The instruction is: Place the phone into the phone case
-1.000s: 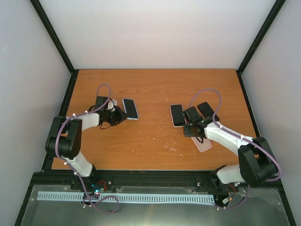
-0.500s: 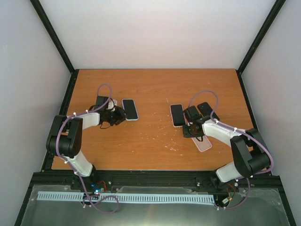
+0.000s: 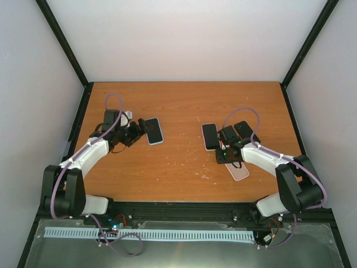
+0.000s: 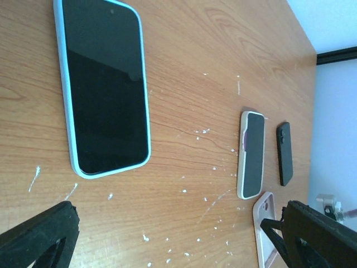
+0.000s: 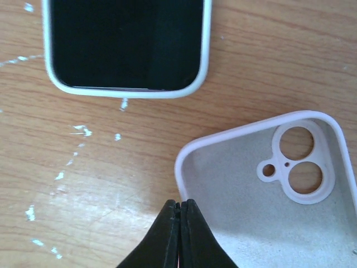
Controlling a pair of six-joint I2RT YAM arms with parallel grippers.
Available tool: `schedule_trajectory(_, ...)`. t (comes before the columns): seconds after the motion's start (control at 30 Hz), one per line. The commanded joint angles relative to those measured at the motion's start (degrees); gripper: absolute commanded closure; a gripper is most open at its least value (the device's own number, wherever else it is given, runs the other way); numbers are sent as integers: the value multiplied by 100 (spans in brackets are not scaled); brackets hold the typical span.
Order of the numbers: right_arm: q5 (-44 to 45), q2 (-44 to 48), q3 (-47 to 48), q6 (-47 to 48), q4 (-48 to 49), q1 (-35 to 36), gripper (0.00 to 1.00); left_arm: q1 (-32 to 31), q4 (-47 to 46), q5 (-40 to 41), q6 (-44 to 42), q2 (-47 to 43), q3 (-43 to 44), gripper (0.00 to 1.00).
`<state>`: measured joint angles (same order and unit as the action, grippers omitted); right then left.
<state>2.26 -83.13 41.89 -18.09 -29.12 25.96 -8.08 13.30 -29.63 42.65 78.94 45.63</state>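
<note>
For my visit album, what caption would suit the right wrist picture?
Right gripper, shut, at the rim of an empty pink phone case; a white-cased phone lies nearby.

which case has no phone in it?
The pale pink case by the right hand: open side up, camera cutouts showing. The blue-cased phone and white-cased phone fill theirs.

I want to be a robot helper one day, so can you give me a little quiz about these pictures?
1. True or false: the right gripper is wide open.
2. Fill in: the left gripper is ____ near the black-screened phone in the light-blue case.
3. Which case has no phone in it? A) white-rimmed case B) light-blue case C) pale pink silicone case with camera holes

Key: 1 false, it is shut. 2 open. 3 C.
</note>
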Motion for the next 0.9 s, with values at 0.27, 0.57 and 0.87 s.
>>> schedule_trajectory(0.27, -1159, 546, -199, -1283, 816, 790, 97, 43, 845, -18, -374, -1562, -303, 1)
schedule_trajectory(0.57, 626, 320, 767, 304, -251, -28, 46, 43, 1108, -238, -593, -2112, -529, 1)
schedule_trajectory(0.87, 370, -716, 1872, 1212, -544, -1669, 0, 43, 789, -739, -553, -2519, -934, 1)
